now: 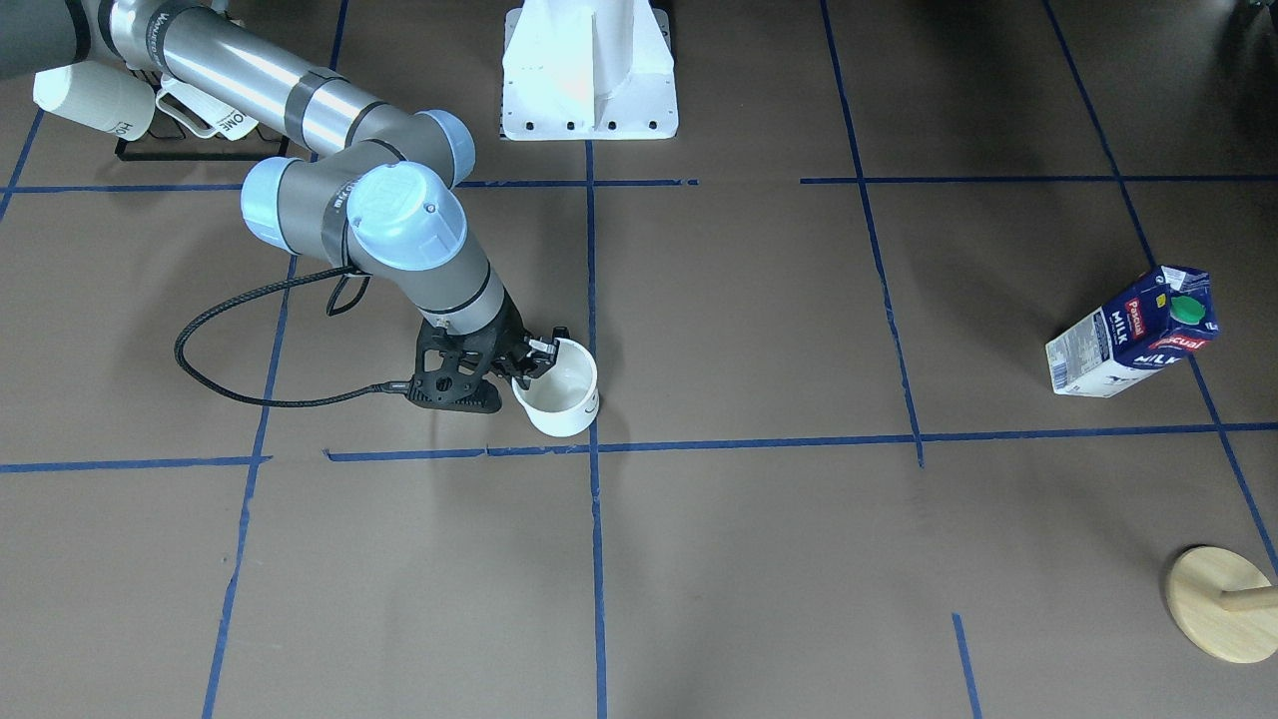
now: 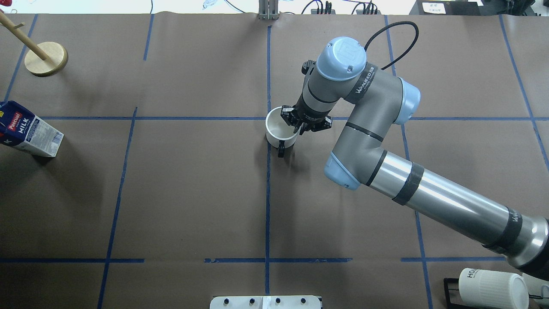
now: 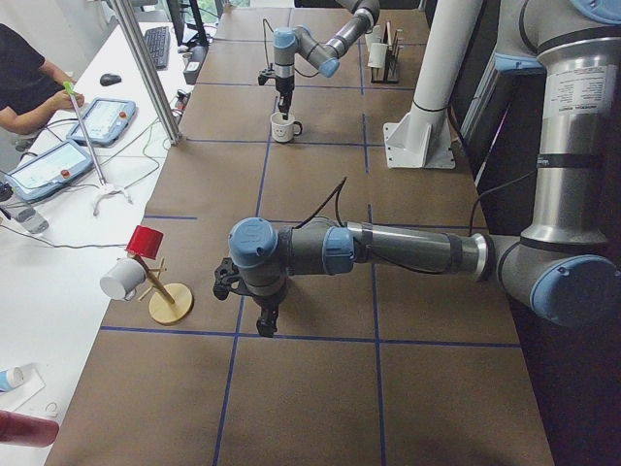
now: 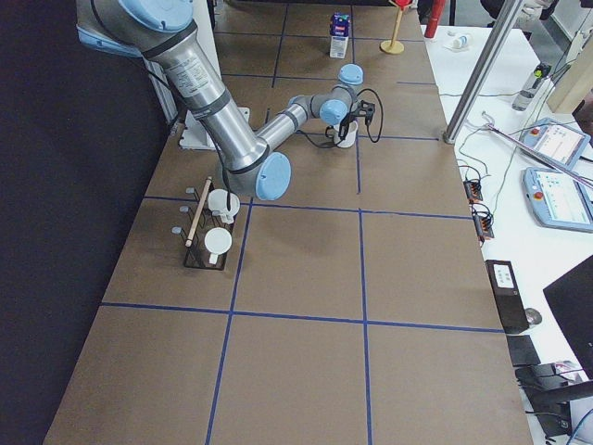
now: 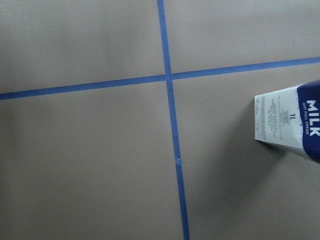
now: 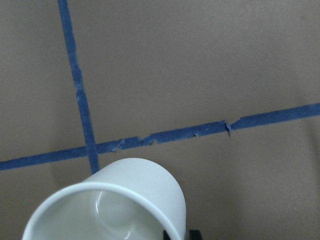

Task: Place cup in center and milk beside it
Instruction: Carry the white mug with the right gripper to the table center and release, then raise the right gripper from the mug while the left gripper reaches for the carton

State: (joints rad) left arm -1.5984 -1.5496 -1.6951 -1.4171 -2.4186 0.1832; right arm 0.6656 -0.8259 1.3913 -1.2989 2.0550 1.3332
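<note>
The white cup [image 6: 125,200] fills the bottom of the right wrist view, its open mouth towards the lens, just beside a crossing of blue tape lines [image 6: 90,149] on the brown bench [image 2: 193,193]. The right end effector [image 2: 297,128] is closed on the cup's rim, one finger inside the wall and one outside. From overhead the cup sits near the middle of the bench, at the tape crossing, and its small black handle points back towards the robot. Whether its base touches the bench or hangs just above it cannot be told.

The milk carton [image 2: 25,131] stands upright at the robot's left end of the bench, well apart from the cup, its green cap on top. The left wrist view catches its lower part at the right edge. The left end effector [image 3: 264,328] hovers over the bench near that end; whether it is open or closed cannot be told. A wooden stand [image 2: 45,58] rests beyond the carton. Ribbed white mugs [image 2: 493,287] lie on a black rack [image 2: 450,292] at the robot's right.
</note>
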